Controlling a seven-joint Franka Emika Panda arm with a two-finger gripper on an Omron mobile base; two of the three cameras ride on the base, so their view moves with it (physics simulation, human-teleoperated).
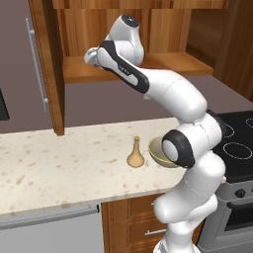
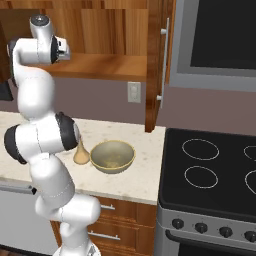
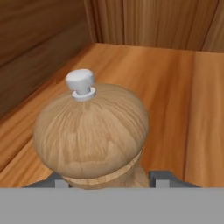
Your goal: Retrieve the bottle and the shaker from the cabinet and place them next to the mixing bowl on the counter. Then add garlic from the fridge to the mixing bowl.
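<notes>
A round-topped wooden shaker (image 3: 92, 131) with a white knob stands on the cabinet shelf (image 3: 166, 87), close in front of the hand camera. My gripper (image 3: 109, 181) has one dark fingertip pressed against each side of its neck. The arm reaches up into the open cabinet, with the gripper (image 1: 90, 56) at shelf level, also seen from the other side as the gripper (image 2: 65, 50). On the counter below, a tan bottle (image 1: 135, 154) stands just left of the mixing bowl (image 1: 159, 152). The arm partly hides the bottle (image 2: 80, 154) beside the bowl (image 2: 112, 156). The garlic and the fridge are out of view.
The open cabinet door (image 1: 47, 64) hangs left of the shelf, and the other door (image 2: 155, 65) on the right. A stove (image 2: 210, 165) adjoins the counter (image 1: 59, 168) on the right. The cabinet's side wall (image 3: 39, 48) is close to the shaker.
</notes>
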